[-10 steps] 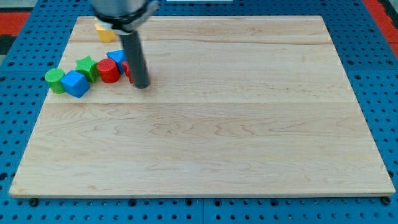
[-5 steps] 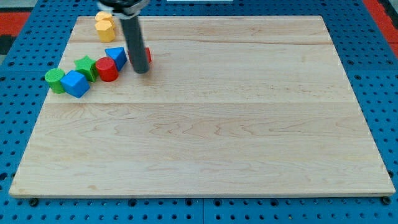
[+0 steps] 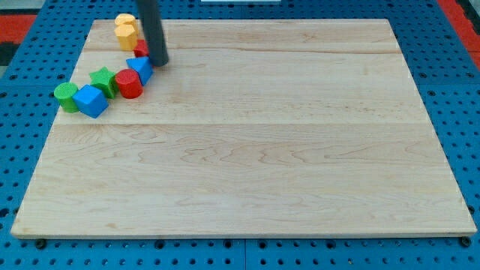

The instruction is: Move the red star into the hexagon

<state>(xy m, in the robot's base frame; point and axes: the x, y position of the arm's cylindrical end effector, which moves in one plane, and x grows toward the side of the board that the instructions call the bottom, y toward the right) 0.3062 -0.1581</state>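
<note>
Up near the top-left corner of the pale wooden desk (image 3: 262,150), my tip (image 3: 159,61) sits at the end of the straight dark rod, pressed against the small red star block (image 3: 141,49), which peeks out only as a sliver on the view's left of the rod. No pincer is fitted to this arm, so nothing is released or clenched. Just above and left of the red star block lies the yellow hexagon block (image 3: 127,34), close to it, though I cannot tell whether they touch; a second yellow block (image 3: 124,20) sits right above that hexagon, its shape unclear. Just below the red star block is the blue triangular block (image 3: 141,68), beside my tip. Continuing down and left from there run the red cylinder block (image 3: 130,83), the green star block (image 3: 104,80), the blue cube block (image 3: 91,100) and the green cylinder block (image 3: 66,97), packed in a row.
</note>
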